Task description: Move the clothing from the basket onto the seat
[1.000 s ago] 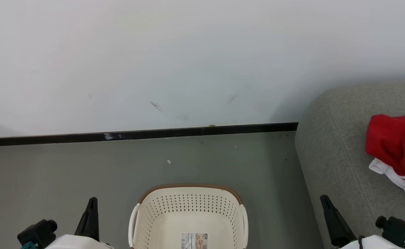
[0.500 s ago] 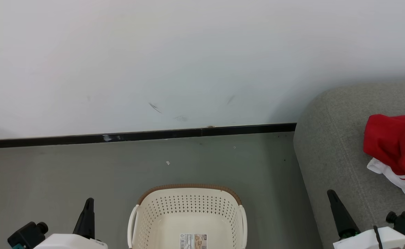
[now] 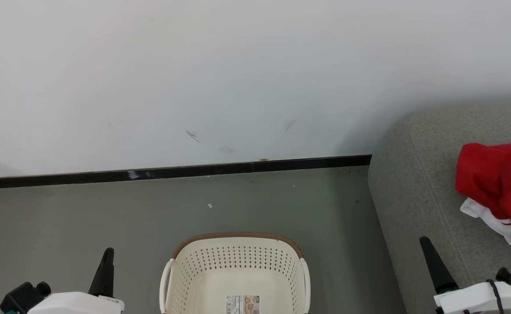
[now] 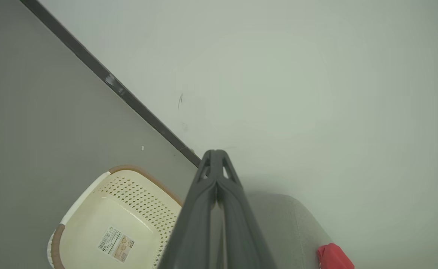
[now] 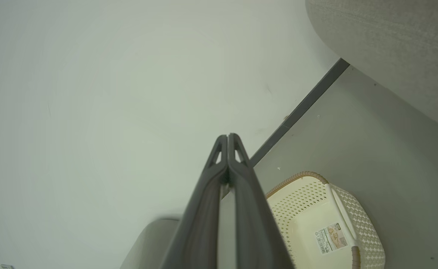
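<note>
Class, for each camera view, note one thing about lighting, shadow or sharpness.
Head view: even, glare-free light, with a soft shadow on the wall beside the seat. Left wrist view: the left pincer looks soft close to the lens. Right wrist view: a greenish cast, darker towards the corners.

The soft red clothing (image 3: pixel 497 183) with white, red-striped trim is lying bunched up on the big grey fabric seat (image 3: pixel 412 183). The cream plastic basket (image 3: pixel 238 257) with little holes and a brown rim is standing upright on the floor (image 3: pixel 107 218), near the seat but not touching it. A paper sticker (image 3: pixel 242 304) is showing on its bottom.
</note>
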### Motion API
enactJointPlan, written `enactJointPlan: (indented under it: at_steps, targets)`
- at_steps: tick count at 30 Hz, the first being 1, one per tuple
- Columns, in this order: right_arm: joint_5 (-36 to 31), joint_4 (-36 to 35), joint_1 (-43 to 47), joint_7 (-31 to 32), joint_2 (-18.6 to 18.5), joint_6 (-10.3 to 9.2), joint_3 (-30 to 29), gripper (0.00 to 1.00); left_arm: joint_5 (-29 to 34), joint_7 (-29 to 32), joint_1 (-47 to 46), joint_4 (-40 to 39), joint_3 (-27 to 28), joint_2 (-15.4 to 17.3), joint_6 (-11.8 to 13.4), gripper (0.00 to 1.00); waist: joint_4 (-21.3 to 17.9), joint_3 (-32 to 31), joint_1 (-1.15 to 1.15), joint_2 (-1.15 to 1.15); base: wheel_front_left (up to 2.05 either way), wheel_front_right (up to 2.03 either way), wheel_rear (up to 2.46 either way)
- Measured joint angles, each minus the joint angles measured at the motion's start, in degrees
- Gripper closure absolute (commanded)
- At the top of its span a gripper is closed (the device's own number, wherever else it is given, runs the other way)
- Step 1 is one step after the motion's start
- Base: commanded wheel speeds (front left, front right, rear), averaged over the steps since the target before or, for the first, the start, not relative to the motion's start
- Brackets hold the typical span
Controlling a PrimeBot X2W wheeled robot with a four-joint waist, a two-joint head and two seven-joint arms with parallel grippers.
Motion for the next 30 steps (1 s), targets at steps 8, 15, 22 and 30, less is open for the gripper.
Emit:
enactJointPlan:
  at_steps: [8, 15, 22, 30]
  targets:
    - [7.3, 0.6, -2.2, 1.2, -0.8, 0.00, -0.3, 1.00, -5.3, 1.5, -0.6, 0.5, 1.5, -0.4, -1.4, 1.00, -0.2, 0.1, -0.04, 0.00, 0.00, 0.00, 0.00]
    - [13.4, 1.8, -2.4, 2.5, -1.2, -0.01, -0.7, 1.00, -9.7, 2.7, -0.6, 0.8, 2.8, -0.7, -2.6, 1.00, -0.4, 0.1, -0.06, 0.00, 0.00, 0.00, 0.00]
    - [20.6, 2.5, -4.1, 3.5, -1.7, -0.01, -1.1, 1.00, -14.7, 4.3, -1.0, 1.2, 4.4, -1.5, -3.9, 1.00, -0.6, 0.1, -0.06, 0.00, 0.00, 0.00, 0.00]
    - [27.8, 3.5, -4.6, 4.7, -2.4, -0.01, -1.3, 1.00, -19.9, 5.8, -1.9, 1.7, 6.0, -1.8, -5.1, 1.00, -0.8, 0.0, -0.07, 0.00, 0.00, 0.00, 0.00]
